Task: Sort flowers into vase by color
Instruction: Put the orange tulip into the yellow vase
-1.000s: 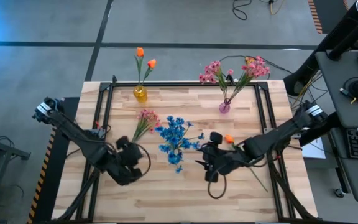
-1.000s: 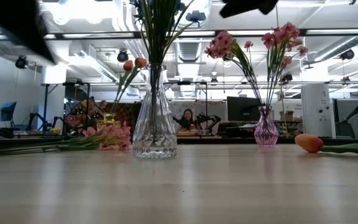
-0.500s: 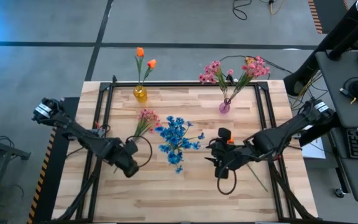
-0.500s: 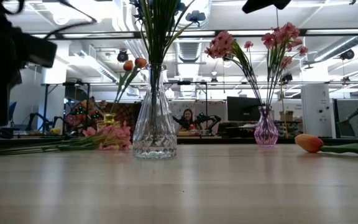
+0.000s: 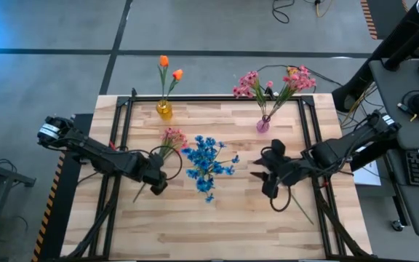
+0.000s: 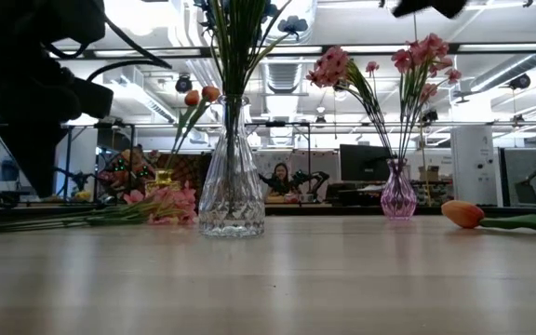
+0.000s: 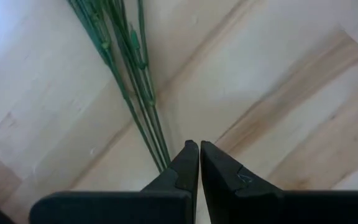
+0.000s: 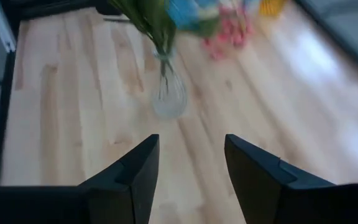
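While the high view takes in the whole table (image 5: 217, 225), the right gripper (image 5: 266, 175) and its arm cover the orange tulip, and the clear vase is lost under the blue flowers (image 5: 206, 163). The left gripper (image 5: 158, 182) sits over the middle of the pink spray's stalks (image 5: 167, 143). Two orange tulips stand in the yellow vase (image 5: 164, 110) at the far edge, pink blossoms in the pink vase (image 5: 262, 125) far right.

From the low view, the left arm is only a dark shape at left. The clear vase (image 6: 232, 186) holds green stems whose blooms are cut off above. The pink spray (image 6: 161, 203) lies left of it; the orange tulip (image 6: 463, 215) lies on the wood at right.

Left wrist view: the fingers (image 7: 188, 171) are pressed together, tips by the stalks, and whether they pinch them is unclear.

Right wrist view: the fingers (image 8: 142, 168) are part open, empty, above bare wood, with the blurred clear vase (image 8: 168, 93) ahead.
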